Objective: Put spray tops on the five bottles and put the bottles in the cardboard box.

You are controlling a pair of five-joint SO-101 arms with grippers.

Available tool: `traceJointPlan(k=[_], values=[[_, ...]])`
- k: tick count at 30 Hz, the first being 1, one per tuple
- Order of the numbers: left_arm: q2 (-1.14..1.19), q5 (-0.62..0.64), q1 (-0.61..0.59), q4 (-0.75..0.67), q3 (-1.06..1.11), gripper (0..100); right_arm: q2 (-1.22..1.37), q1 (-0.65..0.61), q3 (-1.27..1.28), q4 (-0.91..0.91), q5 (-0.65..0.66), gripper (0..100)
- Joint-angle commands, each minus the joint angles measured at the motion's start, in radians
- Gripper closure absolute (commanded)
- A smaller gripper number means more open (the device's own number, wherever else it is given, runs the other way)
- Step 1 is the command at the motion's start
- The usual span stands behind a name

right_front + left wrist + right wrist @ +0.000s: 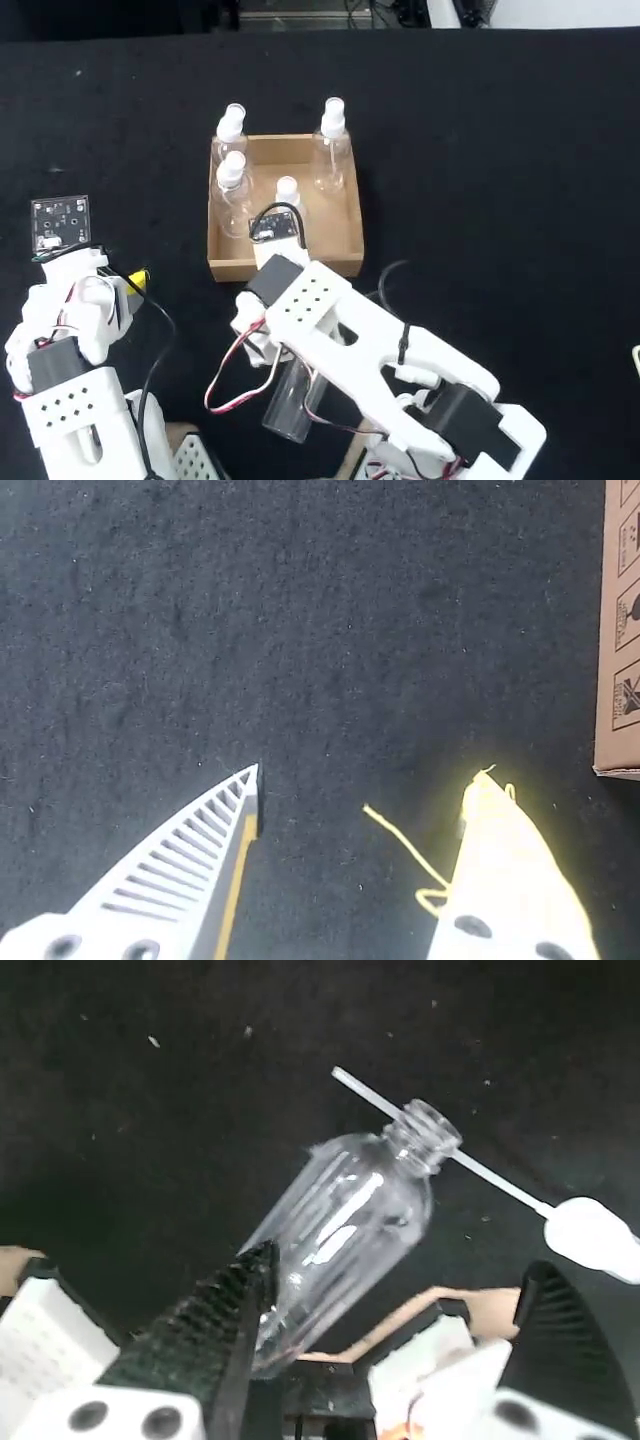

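A clear bottle [340,1230] with no top [290,400] lies on its side on the black table, also seen under my right arm. My right gripper [400,1260] hangs open over it, one finger on each side, not touching it. A loose white spray top [590,1232] lies beside the bottle's neck, its thin tube [490,1175] running past the mouth. The cardboard box [340,250] holds several bottles with white spray tops, such as one at the back right [333,140]. My left gripper [368,778] is open over bare table, left of the box's corner [620,630].
My right arm [330,320] covers the table in front of the box. My left arm [70,350] stands at the near left. A white perforated block [195,460] sits at the near edge. The table's right side and back are open black cloth.
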Motion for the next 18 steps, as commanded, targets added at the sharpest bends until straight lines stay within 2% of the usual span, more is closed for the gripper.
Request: traceJointPlan(k=[1,6,13,18], values=[[-0.011,0.011,-0.007,-0.020,-0.016,70,0.002,-0.075,0.004,-0.017,-0.034,65.5],[-0.011,0.009,-0.008,-0.020,-0.016,70,0.002,-0.107,0.050,-0.063,-0.054,65.4],[-0.011,0.006,-0.008,-0.020,-0.016,70,0.002,-0.104,0.179,-0.221,-0.051,65.4],[-0.011,0.006,-0.008,-0.020,-0.016,70,0.002,-0.104,0.179,-0.235,-0.063,65.4]])
